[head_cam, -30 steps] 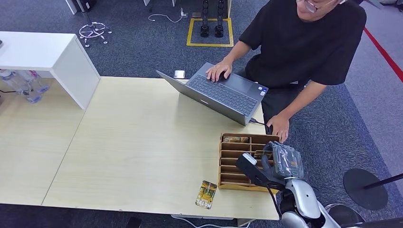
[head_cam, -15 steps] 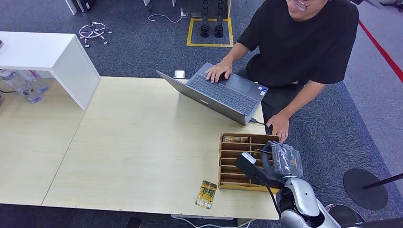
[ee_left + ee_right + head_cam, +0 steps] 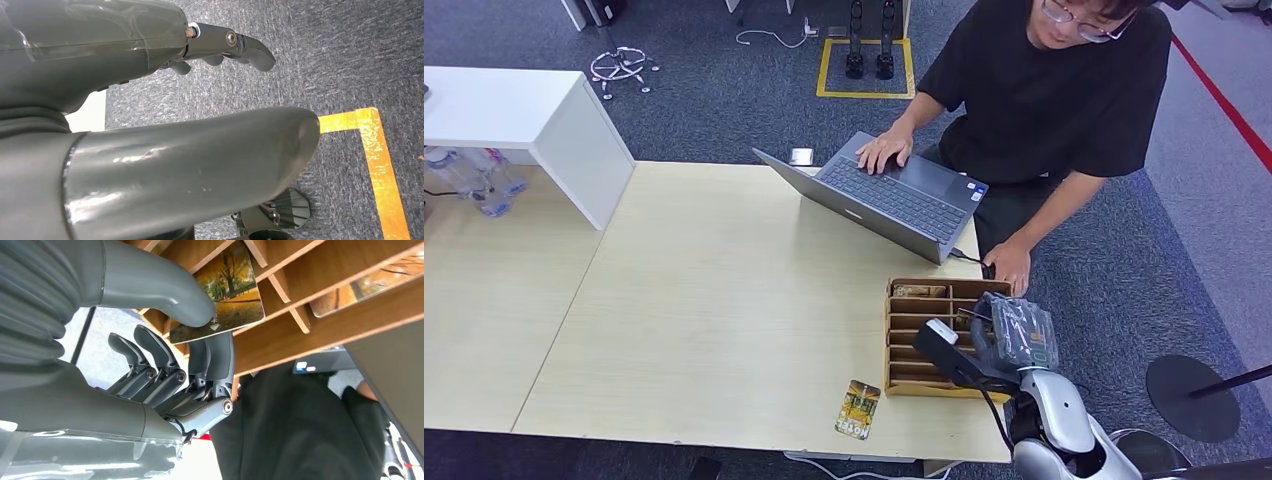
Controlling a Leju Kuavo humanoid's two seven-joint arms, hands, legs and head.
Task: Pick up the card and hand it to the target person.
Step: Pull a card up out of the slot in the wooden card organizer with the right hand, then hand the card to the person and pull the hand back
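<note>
I'm counting three cards in sight: one pinched in my right hand (image 3: 165,365), a second lying in the far slot of the wooden card rack (image 3: 902,345), and a third lying flat on the table (image 3: 724,300) beyond the rack's near corner, well away from the hand. There is one rack, one open laptop (image 3: 894,195) and one person (image 3: 1044,90) across the table corner.

In the right wrist view, the thumb is pressing on the printed face of the autumn-scene card (image 3: 225,290) while two fingers (image 3: 220,352) are backing it from the other side, so the hand is gripping that card. The remaining fingers are curling loosely beside them, touching nothing I can make out. The card is sitting partly inside a rack compartment, its gripped end sticking out toward the palm. The second card (image 3: 365,287) is showing in a neighbouring slot just beyond the fingertips.

From the head view, my right arm is coming up from below and the hand (image 3: 1014,335) is hovering over the rack's right side, its back turned upward. The loose card (image 3: 858,409) is lying to the hand's left, near the table's front edge. The person's one hand is resting on the laptop and the other at the table edge just past my hand.

My left hand (image 3: 165,100) is hanging over the carpet, fingers apart and holding nothing.
</note>
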